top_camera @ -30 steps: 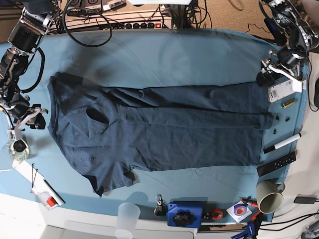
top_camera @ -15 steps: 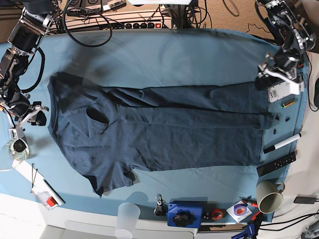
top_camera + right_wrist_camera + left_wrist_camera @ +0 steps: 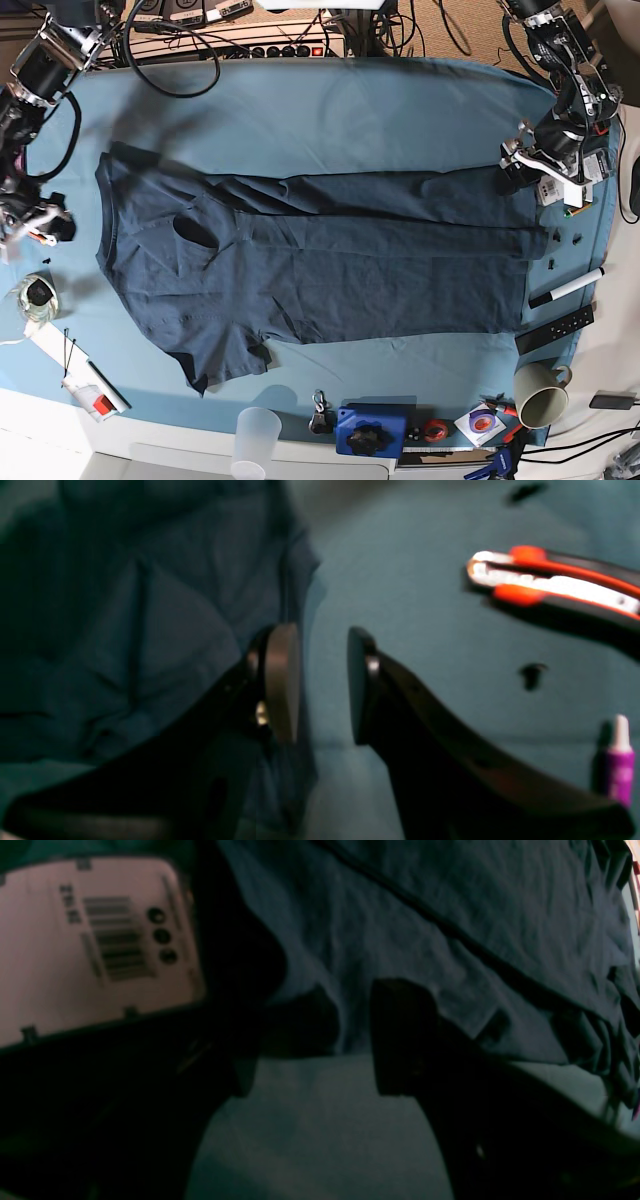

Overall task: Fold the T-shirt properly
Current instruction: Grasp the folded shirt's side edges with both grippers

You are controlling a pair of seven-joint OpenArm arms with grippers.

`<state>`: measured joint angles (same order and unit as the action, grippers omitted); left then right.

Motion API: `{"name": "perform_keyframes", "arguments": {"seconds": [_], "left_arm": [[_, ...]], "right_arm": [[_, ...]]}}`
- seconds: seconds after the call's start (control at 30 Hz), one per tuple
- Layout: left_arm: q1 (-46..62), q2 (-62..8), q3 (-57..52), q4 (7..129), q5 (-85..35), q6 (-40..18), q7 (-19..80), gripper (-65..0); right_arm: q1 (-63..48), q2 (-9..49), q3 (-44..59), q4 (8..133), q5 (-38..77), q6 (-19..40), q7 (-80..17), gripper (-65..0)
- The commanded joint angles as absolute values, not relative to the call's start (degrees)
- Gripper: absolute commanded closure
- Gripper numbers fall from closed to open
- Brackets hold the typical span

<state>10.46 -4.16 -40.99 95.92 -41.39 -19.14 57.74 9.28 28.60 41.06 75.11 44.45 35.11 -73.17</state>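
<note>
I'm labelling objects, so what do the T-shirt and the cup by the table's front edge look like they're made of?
T-shirt: soft matte navy knit, probably cotton; it lies limp with fine wrinkles and seams.
Cup: frosted translucent plastic, apparently; the surface beneath shows faintly through it.

Left arm reaches in from the far right corner, elbow bent, its wrist dropping toward the right edge of the table; the left gripper hangs low there with its dark fingers spread halfway apart, nothing between them. Right arm comes down the left side from the far left corner, folded back on itself, and the right gripper sits out at the left edge; in its wrist view the two pads stand partly apart, a clear gap between them, gripping nothing
</note>
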Motion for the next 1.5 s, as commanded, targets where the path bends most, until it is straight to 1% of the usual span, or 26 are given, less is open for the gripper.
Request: {"name": "perform_keyframes", "arguments": {"seconds": [0.0,0.13,0.23,0.27,0.47,0.67,0.8,0.9,1.03,1.2,1.37,1.47], "left_arm": [[10.3,-4.6,-41.1,96.4,-40.7,-19.1,58.0,-34.8],[10.3,-4.6,-41.1,96.4,-40.7,-19.1,58.1,-34.8],[10.4,-4.6,-41.1,96.4,-40.7,-19.1,58.3,-34.8],[10.4,-4.6,-41.1,96.4,-40.7,-19.1,58.3,-34.8],[10.4,-4.6,-41.1,96.4,-40.7,-19.4,58.6,-34.8],[10.5,-4.6,-41.1,96.4,-40.7,-19.3,58.7,-34.8],[10.5,-4.6,-41.1,96.4,-40.7,-19.4,58.6,-34.8],[10.4,-4.6,-41.1,96.4,-40.7,-19.4,58.6,-34.8],[10.5,-4.6,-41.1,96.4,-40.7,-19.3,58.6,-34.8],[10.5,-4.6,-41.1,96.4,-40.7,-19.4,58.6,-34.8],[10.5,-4.6,-41.1,96.4,-40.7,-19.4,58.6,-34.8],[10.5,-4.6,-41.1,96.4,-40.7,-19.4,58.6,-34.8]], "right_arm": [[10.2,30.2,42.5,76.0,46.0,35.1,-73.1,-17.3],[7.6,30.1,44.2,76.0,48.0,35.5,-73.7,-17.6],[4.9,29.7,44.2,76.0,48.5,36.7,-73.2,-21.3],[3.9,29.5,44.2,76.0,48.4,36.7,-73.0,-21.5],[-0.1,27.4,44.2,76.0,49.5,36.9,-72.0,-21.5],[-0.5,24.1,44.2,73.7,50.2,37.7,-73.1,-21.5],[-0.5,24.0,44.2,68.9,53.6,39.8,-74.2,-21.5],[-0.5,24.0,43.8,64.9,55.6,40.0,-75.7,-21.5],[-0.5,24.0,43.1,60.6,61.4,40.0,-79.2,-21.5],[-0.5,24.0,43.1,60.5,67.0,40.0,-80.0,-21.5],[-0.5,24.1,43.1,60.5,69.0,40.0,-80.0,-21.5],[-0.5,24.7,43.3,60.5,76.4,40.0,-80.0,-21.5]]}}
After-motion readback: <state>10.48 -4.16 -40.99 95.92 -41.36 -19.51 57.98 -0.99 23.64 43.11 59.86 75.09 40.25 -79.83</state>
